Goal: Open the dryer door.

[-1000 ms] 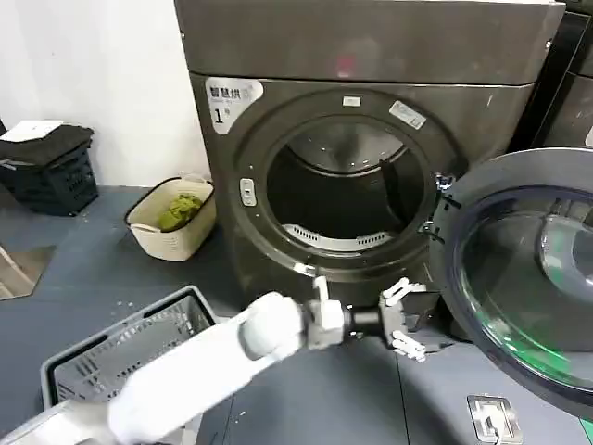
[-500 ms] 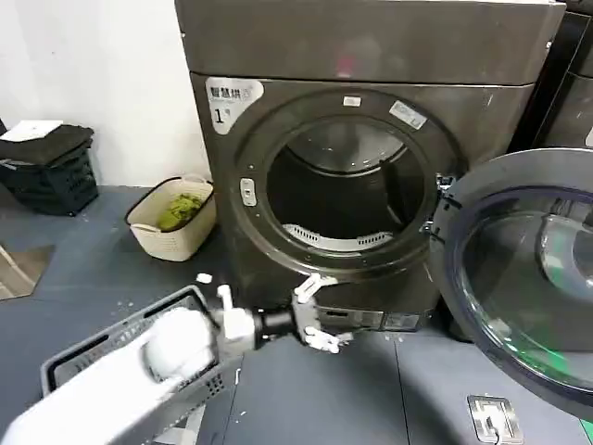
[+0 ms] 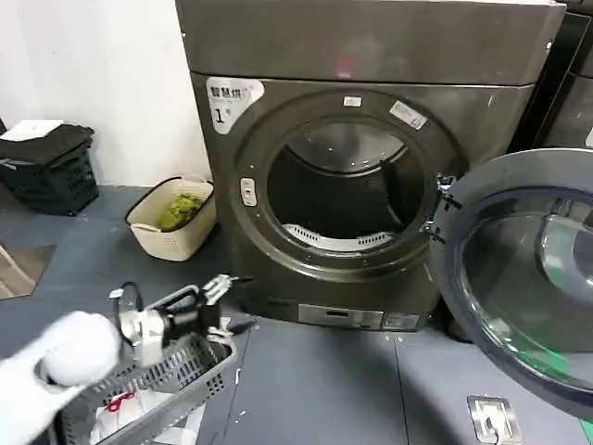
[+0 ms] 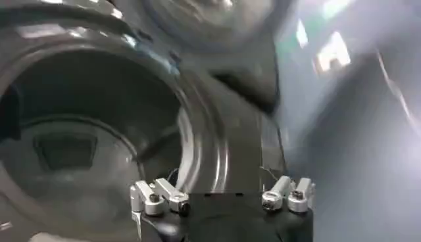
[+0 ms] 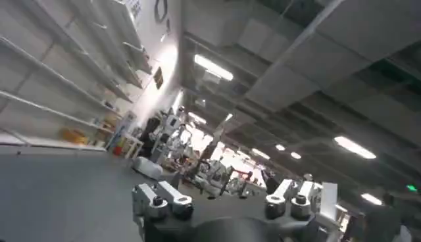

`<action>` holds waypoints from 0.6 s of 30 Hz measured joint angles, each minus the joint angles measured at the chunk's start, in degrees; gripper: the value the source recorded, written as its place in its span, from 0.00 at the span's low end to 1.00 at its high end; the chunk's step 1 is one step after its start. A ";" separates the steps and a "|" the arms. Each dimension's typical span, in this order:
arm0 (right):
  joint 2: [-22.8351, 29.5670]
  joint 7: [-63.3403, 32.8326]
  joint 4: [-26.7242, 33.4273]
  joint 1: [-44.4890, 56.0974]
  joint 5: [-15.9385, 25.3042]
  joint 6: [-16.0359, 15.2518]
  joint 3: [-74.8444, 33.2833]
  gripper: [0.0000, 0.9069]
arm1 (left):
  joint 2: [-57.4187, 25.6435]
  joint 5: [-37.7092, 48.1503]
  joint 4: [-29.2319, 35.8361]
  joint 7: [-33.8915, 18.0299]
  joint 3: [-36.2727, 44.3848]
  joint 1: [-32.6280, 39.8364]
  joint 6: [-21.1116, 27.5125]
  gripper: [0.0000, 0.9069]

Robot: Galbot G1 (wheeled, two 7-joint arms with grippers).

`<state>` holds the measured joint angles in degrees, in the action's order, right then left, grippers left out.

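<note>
The dryer door (image 3: 519, 269), a chrome ring around dark glass, hangs wide open on its hinge at the right of the dark machine with the "1" sticker (image 3: 220, 115). The drum opening (image 3: 343, 199) is uncovered, and the left wrist view shows it too (image 4: 79, 131). My left gripper (image 3: 220, 301) is open and holds nothing. It hovers low at the left, over a grey crate and well away from the door. Its fingers (image 4: 158, 197) stand wide apart. My right gripper (image 5: 223, 200) is open, empty and points up at a ceiling.
A grey slatted crate (image 3: 176, 371) sits under my left arm. A beige basket with green stuff (image 3: 171, 218) stands by the wall left of the machine, and a black crate (image 3: 51, 171) stands farther left. Another dark machine (image 3: 570, 83) stands at the right. A metal plate (image 3: 491, 417) lies on the floor.
My left arm has drawn back from in front of the dryer, moving left and down to above the grey crate. The door has stayed open where it was.
</note>
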<state>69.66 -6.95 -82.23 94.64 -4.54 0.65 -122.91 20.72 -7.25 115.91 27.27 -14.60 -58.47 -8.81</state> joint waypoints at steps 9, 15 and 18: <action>-0.06 1.40 0.28 0.18 -2.29 1.01 1.36 1.00 | -6.40 -19.25 -5.47 0.85 -3.95 -2.52 -11.52 1.00; 0.16 3.12 -0.31 0.40 -6.09 0.56 1.90 1.00 | -7.37 -28.74 -9.24 3.52 -5.87 -3.13 -19.29 1.00; 0.63 4.14 -1.06 0.37 -8.96 -0.09 2.13 1.00 | -7.52 -33.39 -10.81 5.49 -6.32 -3.33 -23.18 1.00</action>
<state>70.29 -2.81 -83.29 95.01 -13.49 0.56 -120.77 13.20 -40.64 105.09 32.75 -20.92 -61.79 -31.99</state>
